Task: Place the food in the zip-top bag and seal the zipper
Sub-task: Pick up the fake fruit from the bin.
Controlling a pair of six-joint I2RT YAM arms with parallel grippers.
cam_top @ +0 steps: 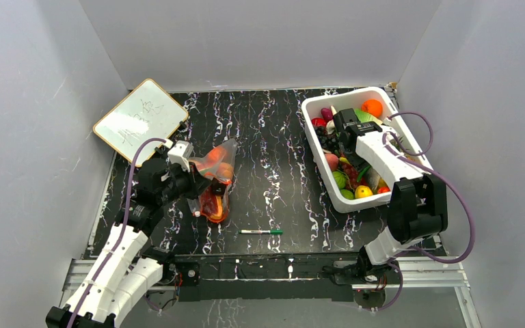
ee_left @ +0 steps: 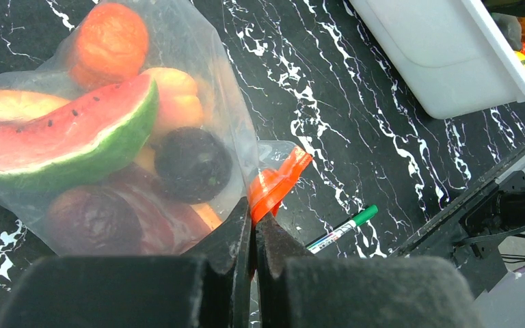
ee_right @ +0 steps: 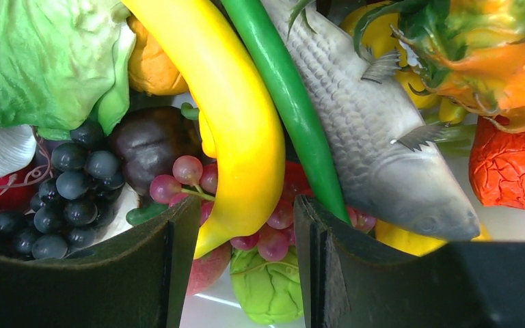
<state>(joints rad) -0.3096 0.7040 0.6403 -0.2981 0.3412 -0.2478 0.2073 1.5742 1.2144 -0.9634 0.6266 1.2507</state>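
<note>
At nine o'clock on table [cam_top: 273, 157]: bag [cam_top: 215, 184], pinched beside zipper [ee_left: 277, 181] by left gripper [ee_left: 253, 225], fingers pressed tight together. Holds watermelon slice [ee_left: 61, 137], orange [ee_left: 109, 41], peach [ee_left: 178, 96], dark plum [ee_left: 191, 164]. At two o'clock: tub [cam_top: 321, 164], heaped with banana [ee_right: 232, 116], fish [ee_right: 376, 130], grapes [ee_right: 75, 184], lettuce [ee_right: 41, 61]. Right gripper [ee_right: 246, 205] down inside, half open astride banana tip, gripping nothing.
</note>
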